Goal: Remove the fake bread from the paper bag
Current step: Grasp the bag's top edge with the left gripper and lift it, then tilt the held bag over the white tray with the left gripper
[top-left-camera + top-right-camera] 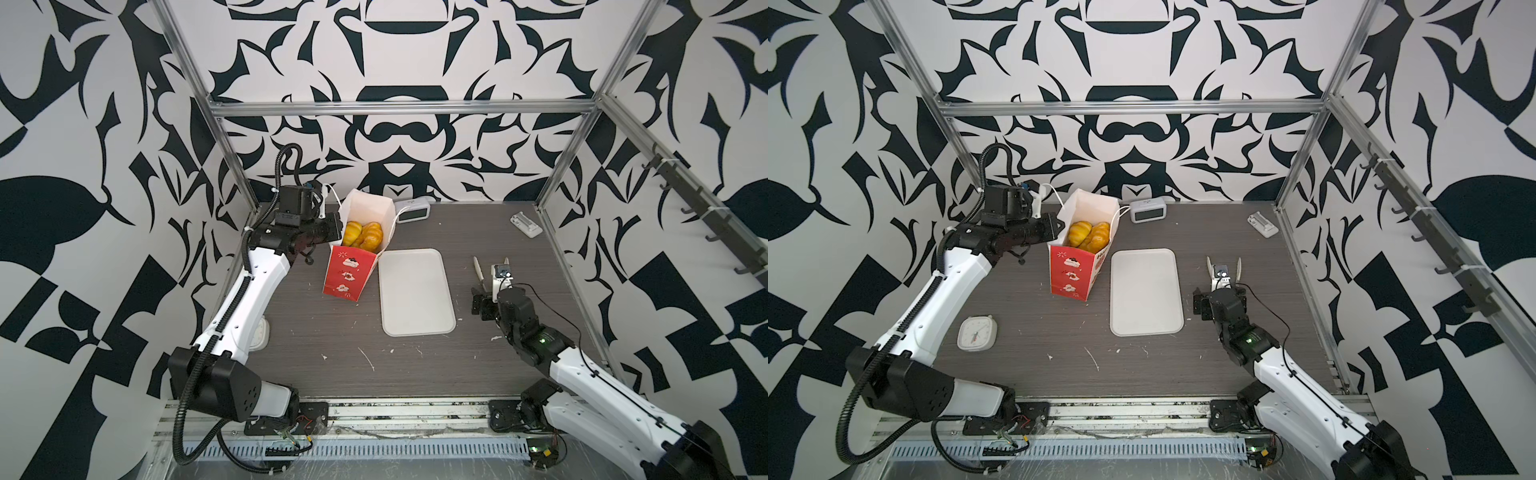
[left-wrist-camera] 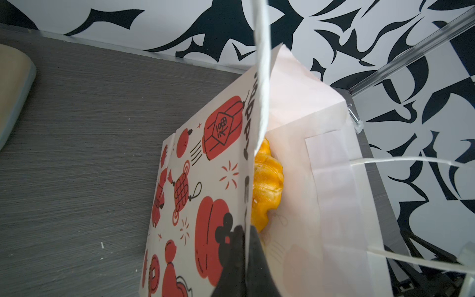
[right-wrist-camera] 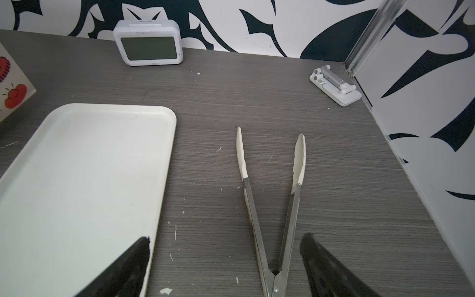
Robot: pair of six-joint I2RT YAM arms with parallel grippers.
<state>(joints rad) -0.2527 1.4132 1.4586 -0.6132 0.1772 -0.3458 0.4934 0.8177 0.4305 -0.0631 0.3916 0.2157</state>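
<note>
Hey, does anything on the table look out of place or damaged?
Nothing spilled or broken. The bag stands at an angle to the tray, one wall pinched by the shut left gripper, bread still inside. White flecks and scratches mark the table near the front.

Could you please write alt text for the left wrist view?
The left gripper is shut on the rim of the paper bag, one finger outside, one inside. Golden fake bread shows within; a white cord handle crosses the view.
</note>
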